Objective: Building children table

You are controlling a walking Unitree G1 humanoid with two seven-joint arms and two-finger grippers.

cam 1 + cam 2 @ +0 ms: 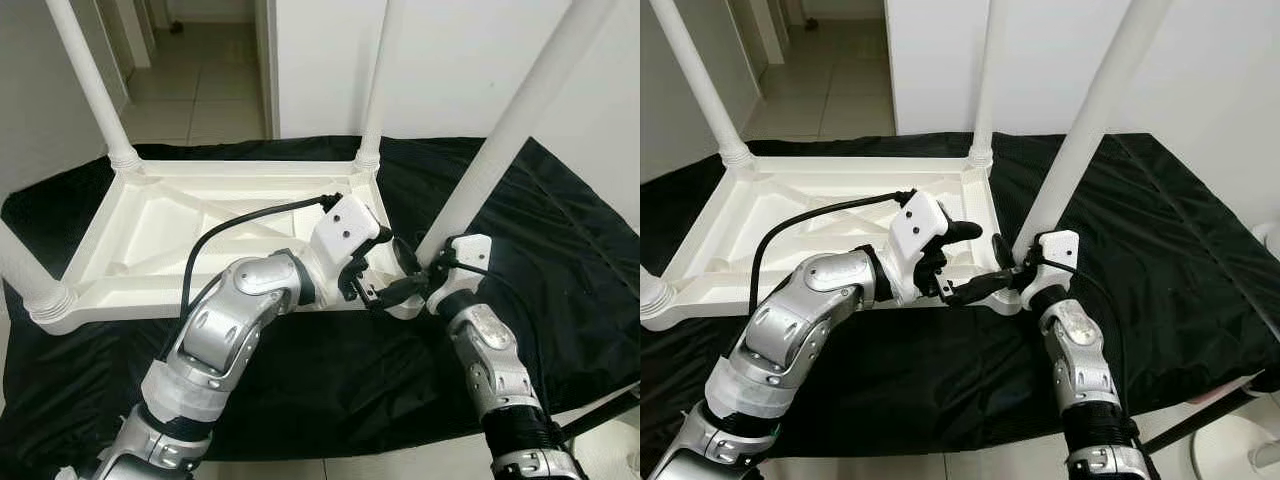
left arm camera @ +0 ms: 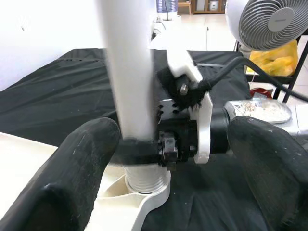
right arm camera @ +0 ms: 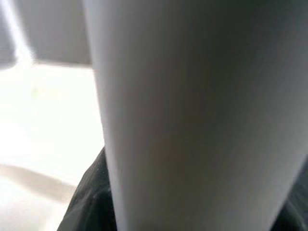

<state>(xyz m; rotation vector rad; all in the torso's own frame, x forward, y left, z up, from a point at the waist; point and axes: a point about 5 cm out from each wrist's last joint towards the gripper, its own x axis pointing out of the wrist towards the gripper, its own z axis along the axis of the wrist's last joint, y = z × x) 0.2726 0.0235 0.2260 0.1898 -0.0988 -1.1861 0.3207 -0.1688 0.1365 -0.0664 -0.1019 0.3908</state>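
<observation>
A white plastic children's table top (image 1: 200, 235) lies upside down on a black sheet (image 1: 560, 260), with white legs rising from its corners. Both grippers meet at the corner nearest the robot's right side, where the near right leg (image 1: 500, 140) stands in its socket.

The right gripper (image 1: 1002, 268) has its black fingers (image 2: 139, 150) clamped around the base of that leg, just above the threaded collar (image 2: 143, 180), as the left wrist view shows; the right wrist view looks straight onto the leg's white shaft (image 3: 192, 115) from close up.

The left gripper (image 2: 163, 159) faces the same leg from the table side, its two thick black fingers (image 2: 82, 168) spread apart and empty, the leg and the right gripper's clamp sitting between them without contact that can be made out.

Three other legs stand at the remaining corners: the far left leg (image 1: 90, 80), the far right leg (image 1: 378, 80) and the near left leg (image 1: 30, 280). Beyond the sheet a fan (image 2: 269, 21) and a yellow bag (image 2: 279, 53) stand near a tiled floor (image 1: 195, 90).
</observation>
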